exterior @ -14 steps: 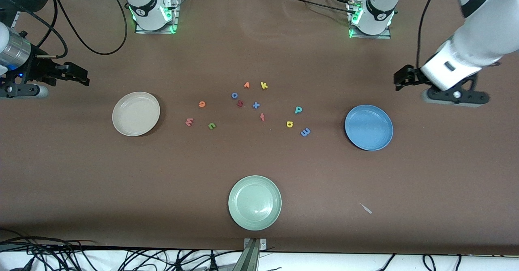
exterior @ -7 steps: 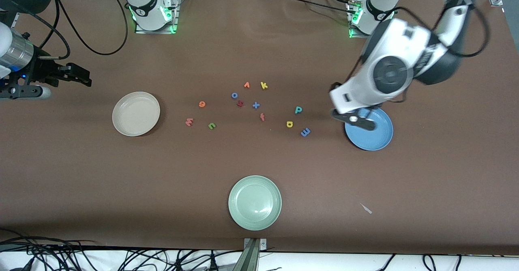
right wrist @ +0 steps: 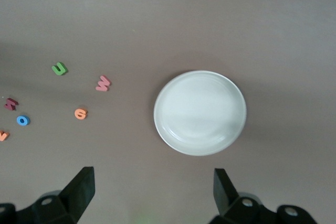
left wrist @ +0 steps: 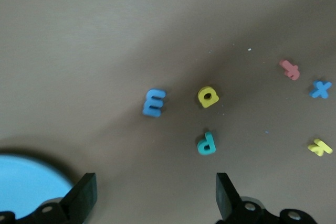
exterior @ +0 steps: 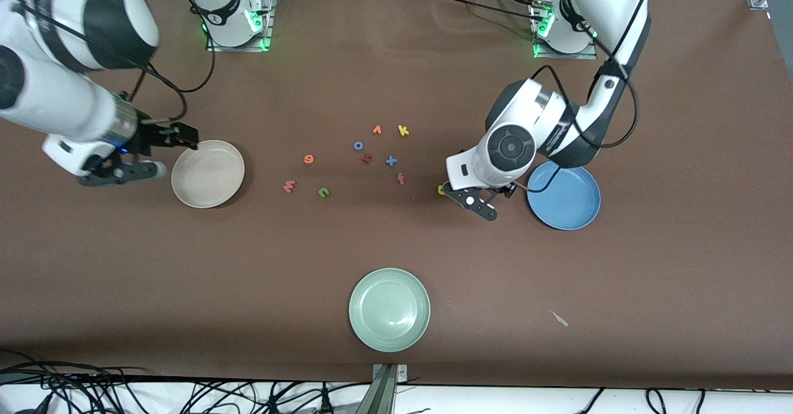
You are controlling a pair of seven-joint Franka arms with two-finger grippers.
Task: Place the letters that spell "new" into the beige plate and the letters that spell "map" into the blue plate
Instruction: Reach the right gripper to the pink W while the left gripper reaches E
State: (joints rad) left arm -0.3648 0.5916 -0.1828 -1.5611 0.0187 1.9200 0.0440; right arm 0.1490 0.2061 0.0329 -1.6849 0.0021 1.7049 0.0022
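The left end effector (left wrist: 152, 198), fingers spread wide and empty, hangs over the surface (exterior: 396, 246) beside the blue plate (exterior: 570, 203); the blue m (left wrist: 154, 102), yellow a (left wrist: 208, 97) and teal p (left wrist: 206, 143) lie just below it; the right end effector (right wrist: 152, 195), also spread and empty, hovers by the empty beige plate (exterior: 207, 173); the green n (exterior: 323, 192), orange e (exterior: 308, 159) and pink w (exterior: 289, 186) lie near that plate, toward the table's middle.

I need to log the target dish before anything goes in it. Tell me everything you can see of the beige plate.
The beige plate is round, shallow and cream-coloured, with a raised rim and a smooth, slightly glossy surface, plastic or glazed by the look of it. It lies flat and upright on the brown table, toward the right arm's end, with nothing in it. The pink w is the letter closest to it, apart from it. The open right gripper hangs by its rim without touching it.
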